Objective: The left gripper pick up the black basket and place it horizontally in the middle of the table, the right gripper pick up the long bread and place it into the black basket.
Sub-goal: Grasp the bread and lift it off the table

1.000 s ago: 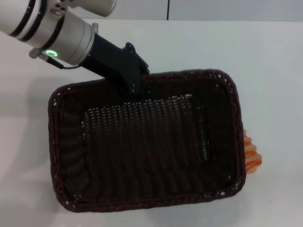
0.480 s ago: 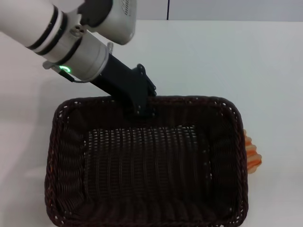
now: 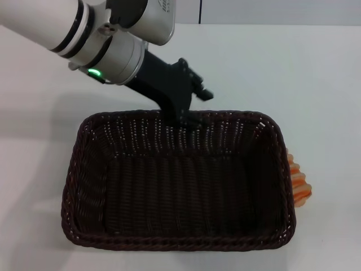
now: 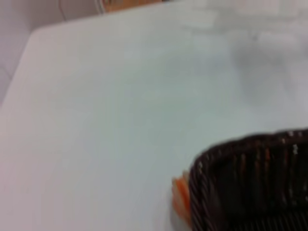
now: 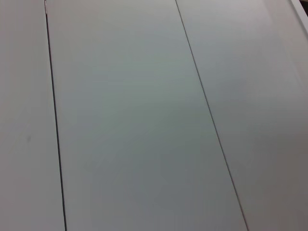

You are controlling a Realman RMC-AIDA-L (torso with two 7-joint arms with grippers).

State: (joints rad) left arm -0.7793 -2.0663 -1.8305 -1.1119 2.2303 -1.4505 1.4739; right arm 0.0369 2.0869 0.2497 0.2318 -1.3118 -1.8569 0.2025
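The black basket (image 3: 177, 180) lies lengthwise across the white table (image 3: 293, 73), its opening facing up. My left gripper (image 3: 184, 117), on the arm with the green light, is opening at the middle of the basket's far rim. The long bread (image 3: 299, 183) lies on the table against the basket's right end, and only its orange-banded edge shows. In the left wrist view a corner of the basket (image 4: 255, 187) and a sliver of the bread (image 4: 180, 195) show. The right gripper is out of view.
White table surface shows beyond and to the right of the basket. The right wrist view shows only pale panels with thin dark seams (image 5: 207, 110).
My left gripper has moved to the right and begun to open at the basket's far rim. The basket has turned from tilted to level and lengthwise across the table. The bread has not moved.
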